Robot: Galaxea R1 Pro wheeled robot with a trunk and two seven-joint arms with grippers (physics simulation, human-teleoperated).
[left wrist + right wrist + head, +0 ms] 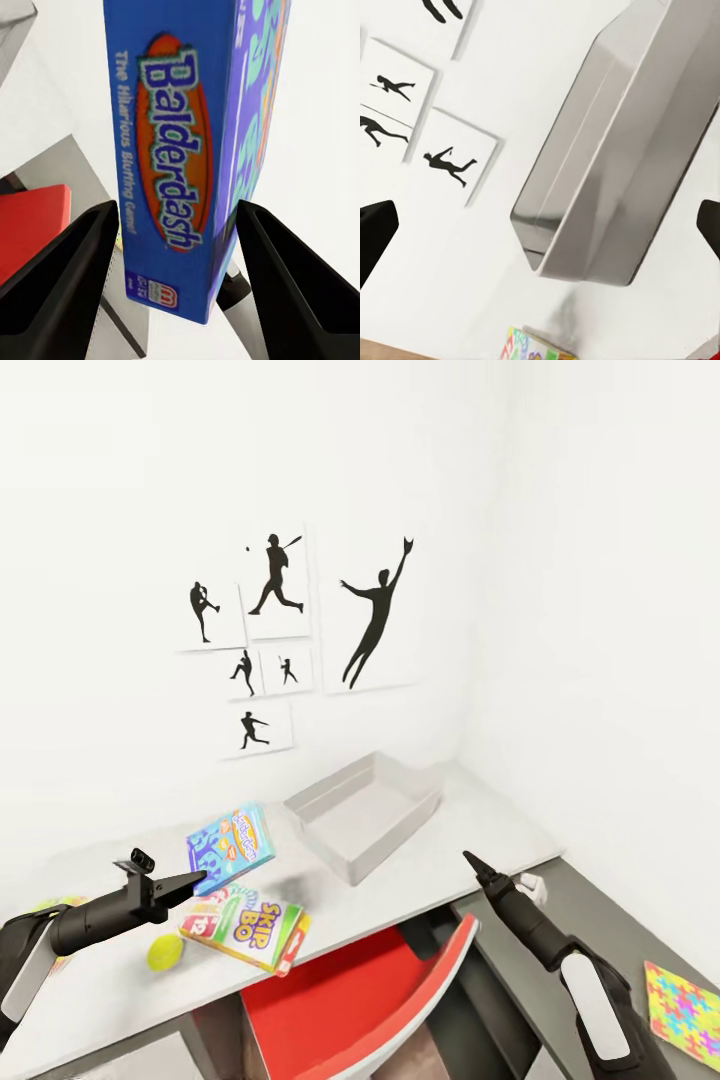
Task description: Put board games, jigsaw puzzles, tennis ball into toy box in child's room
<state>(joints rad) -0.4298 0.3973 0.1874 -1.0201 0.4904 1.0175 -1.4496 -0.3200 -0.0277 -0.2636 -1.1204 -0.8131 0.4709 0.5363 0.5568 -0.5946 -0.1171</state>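
- Head view: the left gripper (197, 880) reaches from the left to the blue board game (230, 847), which is lifted and tilted above the surface (480, 840). I judge this is done so that it can be carried to the toy box (362, 815), which stands empty further right, near the wall corner.
- Below the blue carton lies the Skip-Bo game (245, 928) at the near edge, and the tennis ball (165, 952) rests just left of it.
- The right gripper (478, 864) hovers near the box; from here I cannot tell how its fingers stand. One jigsaw puzzle (683, 1003) lies far right on the lower dark shelf section (580, 905), and the red chair (350, 1000) is under the surface.
- Left wrist view: the fingers (71, 277) stand wide on both sides of the Balderdash carton; whether they really press it I cannot tell.
- Right wrist view: the dark fingertips (375, 232) sit at opposite edges, so the fingers are wide and hold nothing, pointing at the grey box, perhaps ready to steady it.
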